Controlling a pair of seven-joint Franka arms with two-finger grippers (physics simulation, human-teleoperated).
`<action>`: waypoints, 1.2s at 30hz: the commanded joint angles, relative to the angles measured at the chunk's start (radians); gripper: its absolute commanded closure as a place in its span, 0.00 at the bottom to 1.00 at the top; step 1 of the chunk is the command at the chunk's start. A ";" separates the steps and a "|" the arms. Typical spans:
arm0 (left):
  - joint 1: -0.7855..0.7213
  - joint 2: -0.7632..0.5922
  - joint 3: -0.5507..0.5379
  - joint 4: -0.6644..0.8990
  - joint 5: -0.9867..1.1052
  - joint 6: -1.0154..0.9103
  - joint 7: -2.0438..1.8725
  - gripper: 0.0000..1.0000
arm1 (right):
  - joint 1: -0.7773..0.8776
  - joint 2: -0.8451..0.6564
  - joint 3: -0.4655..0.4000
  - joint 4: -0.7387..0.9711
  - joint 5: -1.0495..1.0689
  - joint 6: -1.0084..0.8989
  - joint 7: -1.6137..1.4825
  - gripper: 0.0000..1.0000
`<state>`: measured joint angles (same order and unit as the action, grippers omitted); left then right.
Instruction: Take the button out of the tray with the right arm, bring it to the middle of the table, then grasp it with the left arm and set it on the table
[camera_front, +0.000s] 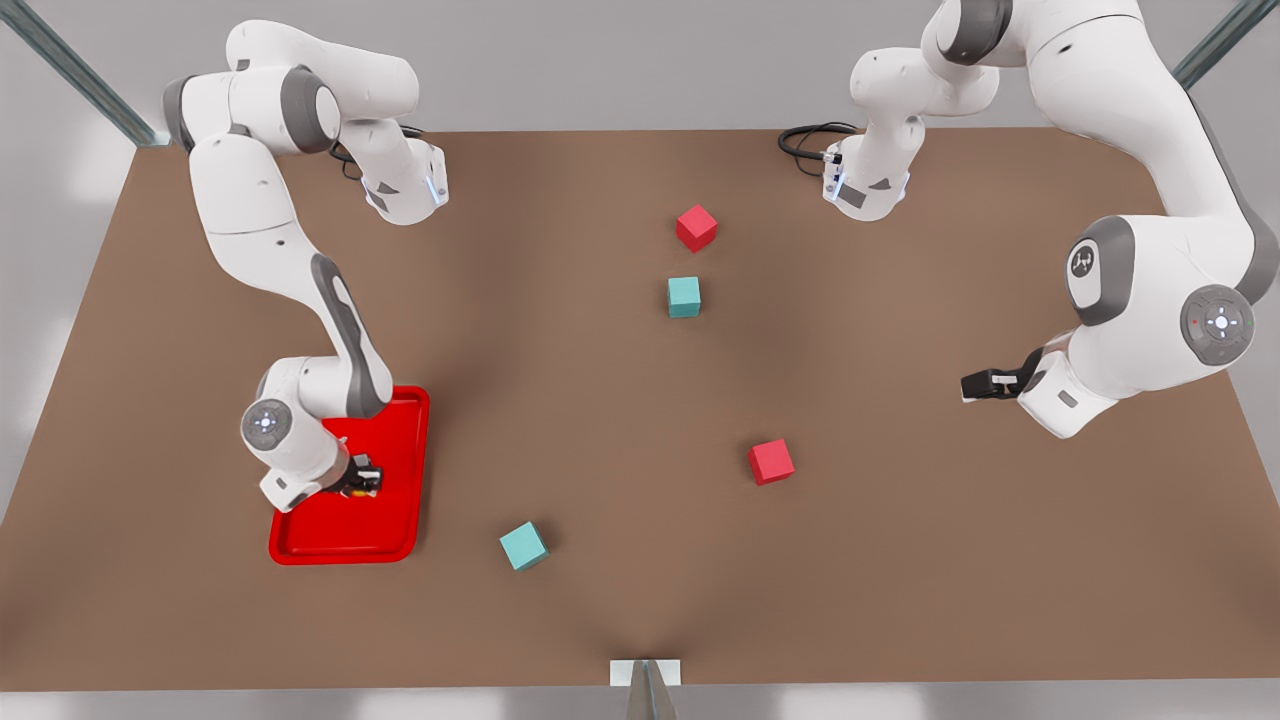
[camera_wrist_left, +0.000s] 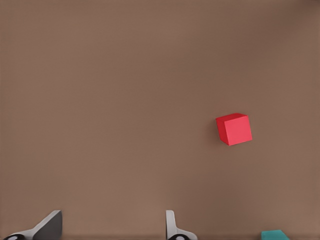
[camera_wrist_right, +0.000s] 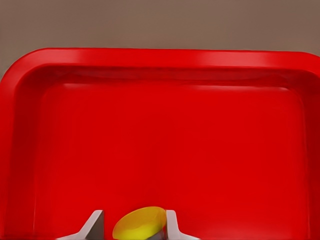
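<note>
The red tray lies on the brown table at the front view's left. My right gripper reaches down into it. In the right wrist view its two fingertips stand close on either side of the button, whose yellow cap shows between them over the tray floor. The button's dark body is hidden. My left gripper hangs open above bare table at the front view's right, its fingers spread wide with nothing between them.
Several cubes sit on the table: a red cube and a teal cube toward the back middle, a red cube right of centre, a teal cube near the tray. The left wrist view shows a red cube.
</note>
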<state>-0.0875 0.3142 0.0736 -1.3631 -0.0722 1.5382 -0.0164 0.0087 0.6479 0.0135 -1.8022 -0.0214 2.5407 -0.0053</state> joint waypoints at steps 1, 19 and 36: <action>0.000 -0.001 0.000 -0.001 0.000 -0.001 0.000 0.00 | -0.006 0.004 0.000 0.001 0.001 -0.002 -0.222 0.38; -0.001 0.002 -0.003 -0.001 -0.003 -0.001 -0.005 0.00 | -0.027 -0.050 -0.003 -0.169 0.003 -0.014 -0.444 0.24; -0.040 -0.003 -0.006 0.005 -0.011 0.002 -0.157 0.00 | 0.307 0.036 0.082 0.520 -0.163 -0.413 -0.708 0.79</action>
<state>-0.1238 0.3133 0.0677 -1.3597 -0.0806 1.5396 -0.0431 0.2901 0.6787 0.0937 -1.2942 -0.1212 2.2712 -0.4923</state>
